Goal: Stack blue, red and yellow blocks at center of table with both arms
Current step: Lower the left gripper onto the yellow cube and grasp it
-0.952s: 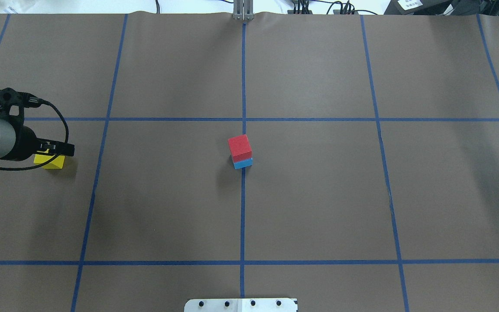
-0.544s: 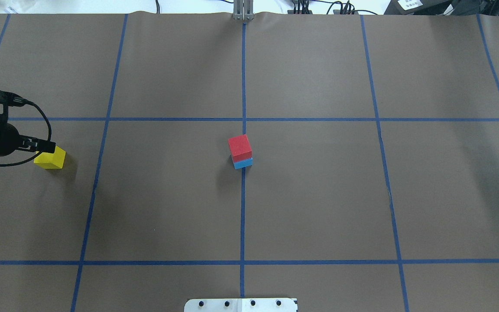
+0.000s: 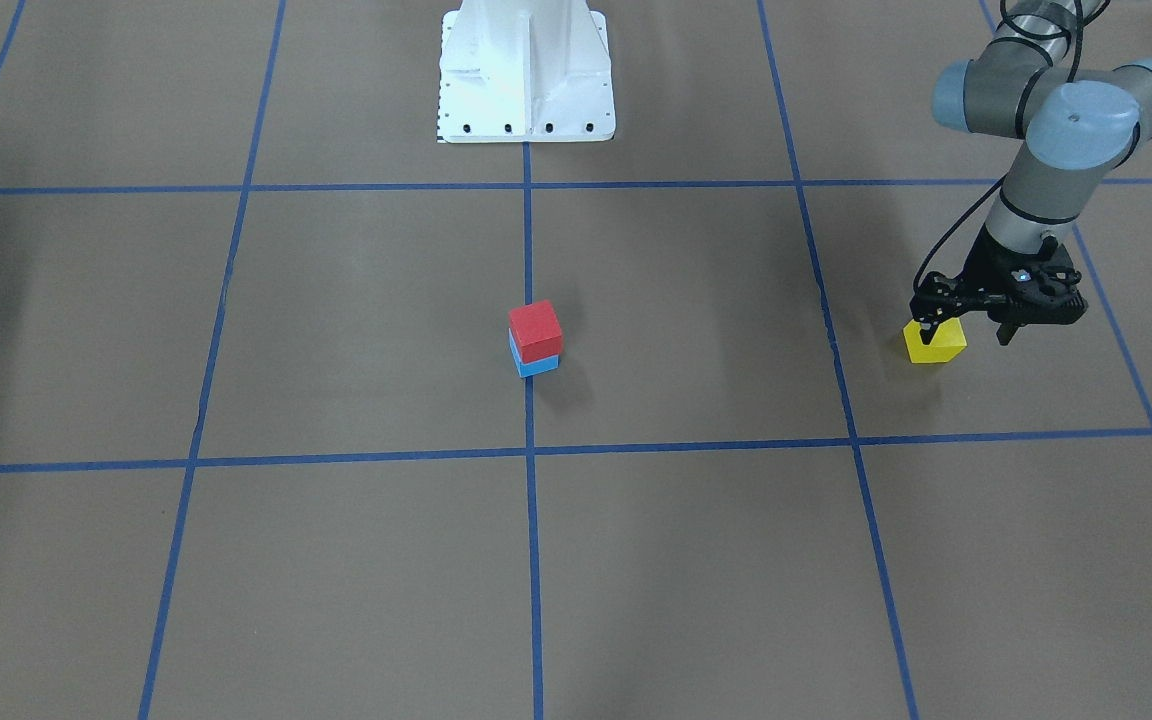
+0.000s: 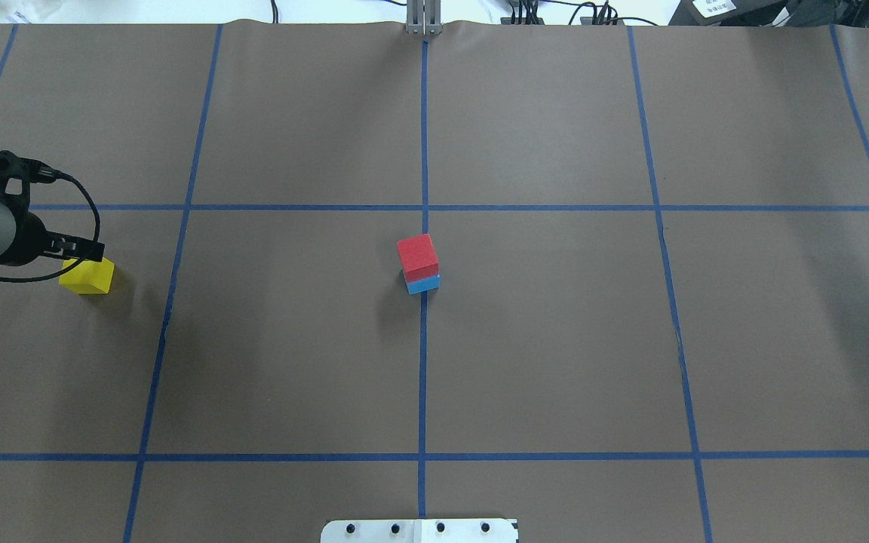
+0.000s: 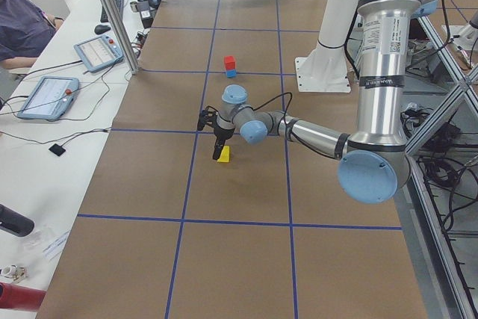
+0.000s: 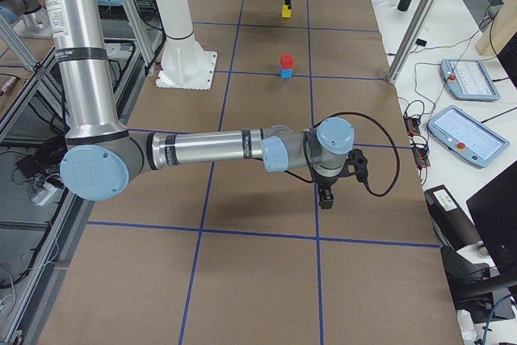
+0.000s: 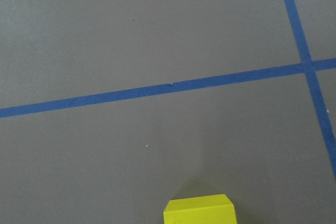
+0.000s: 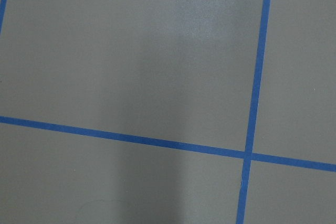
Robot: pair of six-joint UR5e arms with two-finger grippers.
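Note:
A red block [image 4: 416, 256] sits on a blue block [image 4: 424, 284] at the table's centre, also seen in the front view [image 3: 535, 331]. A yellow block [image 4: 87, 275] lies alone on the table at the far left, and shows in the front view [image 3: 934, 342] and at the bottom edge of the left wrist view [image 7: 199, 211]. My left gripper [image 3: 966, 330] is open and empty, hovering just above the yellow block and offset to its outer side. One finger overlaps the block's edge. My right gripper [image 6: 325, 194] shows only in the exterior right view; it is empty, but I cannot tell whether it is open or closed.
Brown paper with a blue tape grid covers the table. The robot's white base [image 3: 526, 70] stands at the near middle edge. The right arm [image 6: 210, 149] stretches low over the table's right part. Tablets and cables [image 6: 468, 131] lie beyond the table's far edge.
My left gripper pulled back leftward off the yellow block, then came a little way back toward it. The blocks have not moved.

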